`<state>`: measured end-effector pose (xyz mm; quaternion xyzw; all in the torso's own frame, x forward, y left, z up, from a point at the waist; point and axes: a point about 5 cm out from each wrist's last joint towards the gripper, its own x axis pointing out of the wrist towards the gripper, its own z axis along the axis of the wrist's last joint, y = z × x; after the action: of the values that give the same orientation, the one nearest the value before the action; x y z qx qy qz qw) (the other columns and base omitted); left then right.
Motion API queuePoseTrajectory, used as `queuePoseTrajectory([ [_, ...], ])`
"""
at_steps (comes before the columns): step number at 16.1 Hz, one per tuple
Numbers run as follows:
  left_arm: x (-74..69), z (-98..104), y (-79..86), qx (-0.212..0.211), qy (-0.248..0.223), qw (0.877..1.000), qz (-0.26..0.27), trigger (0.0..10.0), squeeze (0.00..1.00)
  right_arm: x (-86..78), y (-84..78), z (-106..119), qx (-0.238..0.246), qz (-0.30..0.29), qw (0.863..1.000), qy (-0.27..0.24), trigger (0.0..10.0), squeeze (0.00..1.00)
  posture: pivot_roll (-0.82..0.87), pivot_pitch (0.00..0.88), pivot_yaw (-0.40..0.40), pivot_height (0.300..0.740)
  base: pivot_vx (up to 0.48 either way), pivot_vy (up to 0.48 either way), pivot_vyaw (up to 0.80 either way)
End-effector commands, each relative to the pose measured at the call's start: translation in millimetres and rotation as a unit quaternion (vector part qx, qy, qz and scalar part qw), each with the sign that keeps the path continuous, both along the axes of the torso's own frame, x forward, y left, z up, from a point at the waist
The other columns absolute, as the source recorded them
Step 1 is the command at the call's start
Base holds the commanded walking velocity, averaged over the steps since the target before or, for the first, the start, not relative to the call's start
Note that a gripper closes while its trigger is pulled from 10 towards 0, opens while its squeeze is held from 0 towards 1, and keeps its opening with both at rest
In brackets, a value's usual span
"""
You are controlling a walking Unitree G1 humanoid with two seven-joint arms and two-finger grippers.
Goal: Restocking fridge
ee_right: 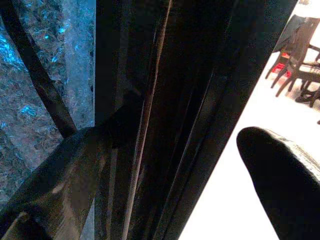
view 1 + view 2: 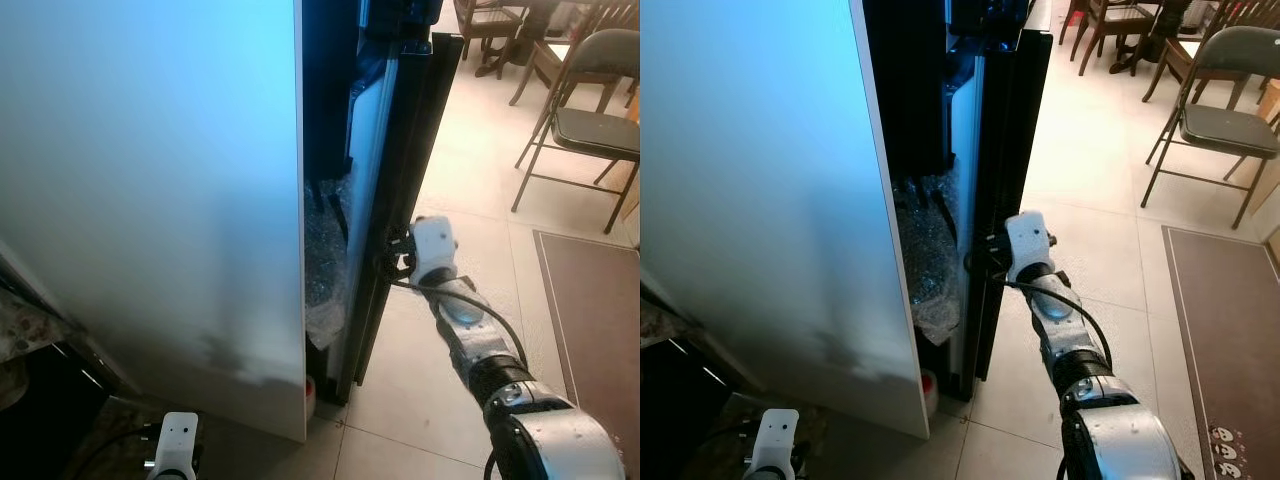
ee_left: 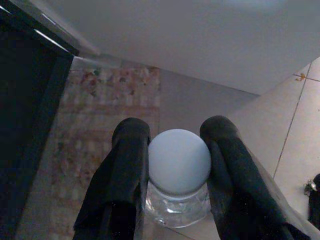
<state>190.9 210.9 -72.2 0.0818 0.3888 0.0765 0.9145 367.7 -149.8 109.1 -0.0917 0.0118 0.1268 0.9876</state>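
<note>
One bottle (image 3: pixel 178 175), white-capped, is clamped between the left gripper (image 3: pixel 177 165) fingers, low beside the white fridge side (image 2: pixel 150 200). One dark fridge door (image 2: pixel 1005 170) edge is straddled by the right gripper (image 1: pixel 190 165), fingers spread wide. Several chairs (image 2: pixel 585 110) are seen beyond.

Fridge door (image 2: pixel 1005 150) ajar right of the fridge wall (image 2: pixel 150 200); chairs (image 2: pixel 590 90) behind, far right.

Smooth white fridge side (image 2: pixel 150 180), crinkly clear plastic wrap (image 2: pixel 325 270), glossy tiles (image 2: pixel 470 180).
</note>
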Motion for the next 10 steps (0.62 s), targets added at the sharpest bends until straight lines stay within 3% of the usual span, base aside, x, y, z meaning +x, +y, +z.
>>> queuePoseTrajectory([
  [1,-4.3,-2.3,1.9,0.006,0.010,1.000,0.005,10.0,0.00,4.1,-0.8,7.4,0.006,-0.004,1.000,-0.010,10.0,0.00,-0.03,0.000,0.002,0.740,0.000,0.000,0.00],
  [5,-7.4,-3.7,2.5,0.006,0.015,1.000,0.004,10.0,0.00,3.0,3.8,3.6,-0.008,0.013,1.000,-0.002,10.0,0.00,-0.03,0.000,0.002,0.740,0.000,0.000,0.00],
  [10,-6.2,-3.2,1.2,0.006,0.012,1.000,0.003,10.0,0.00,0.2,-27.3,3.9,-0.014,-0.091,0.995,-0.027,10.0,0.00,-0.03,0.000,0.003,0.740,0.000,0.000,0.00],
])
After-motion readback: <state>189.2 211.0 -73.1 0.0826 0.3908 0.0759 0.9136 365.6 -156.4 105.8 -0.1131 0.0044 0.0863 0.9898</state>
